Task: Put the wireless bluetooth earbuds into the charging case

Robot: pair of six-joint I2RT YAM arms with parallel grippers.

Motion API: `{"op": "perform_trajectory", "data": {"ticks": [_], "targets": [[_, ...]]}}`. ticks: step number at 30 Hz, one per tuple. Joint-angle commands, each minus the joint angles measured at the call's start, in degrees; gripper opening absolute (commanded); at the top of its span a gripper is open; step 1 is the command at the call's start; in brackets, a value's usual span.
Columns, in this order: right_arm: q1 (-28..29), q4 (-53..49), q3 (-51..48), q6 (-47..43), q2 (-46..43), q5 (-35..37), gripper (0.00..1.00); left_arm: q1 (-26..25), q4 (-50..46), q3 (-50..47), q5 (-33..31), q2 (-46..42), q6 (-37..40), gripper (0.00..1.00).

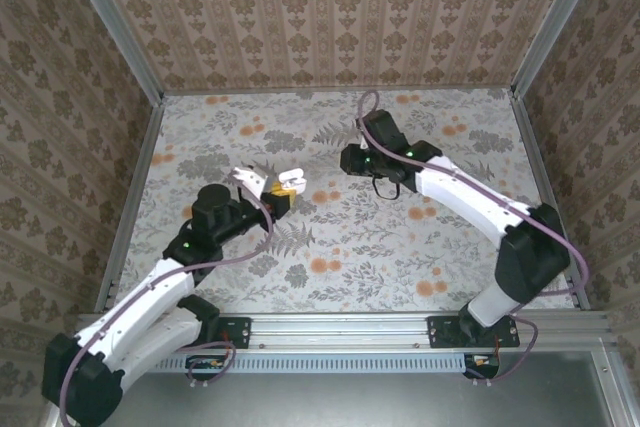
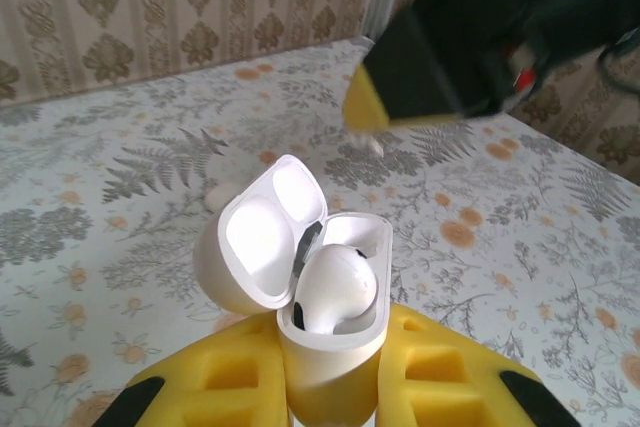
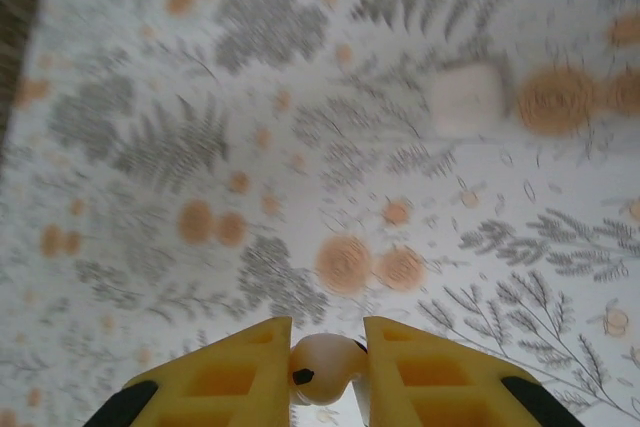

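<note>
Pinched tight in the right gripper (image 3: pixel 327 379): small glossy white earbud (image 3: pixel 322 362), black dot turned left, long axis unclear. Clamped upright in the left gripper (image 2: pixel 332 387): white glossy charging case (image 2: pixel 340 339), lid swung open leftward, second earbud (image 2: pixel 338 287) seated bulb-up inside, stem hidden.

Items counted: two tiny glossy white earbuds (image 2: pixel 330 292) (image 3: pixel 322 365); two white rounded-square plastic cases (image 2: pixel 325 352) (image 3: pixel 465 99); two white-and-black robot arms (image 1: pixel 150 307) (image 1: pixel 470 197).
</note>
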Motion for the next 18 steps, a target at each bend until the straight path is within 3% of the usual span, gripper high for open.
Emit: {"op": "perform_trajectory", "data": {"ticks": [1,7,18], "targets": [[0.8,5.5,-3.1,1.0,-5.1,2.1,0.22,-1.6,6.1,3.3,0.7,2.9,0.3,0.0],[3.2,10.8,-7.7,1.7,-13.0,4.9,0.21,-3.5,10.2,5.9,1.6,9.0,-0.3,0.0],[5.1,10.9,-8.5,1.3,-16.5,6.0,0.21,-5.2,13.0,7.6,2.4,14.2,-0.9,0.0]]}}
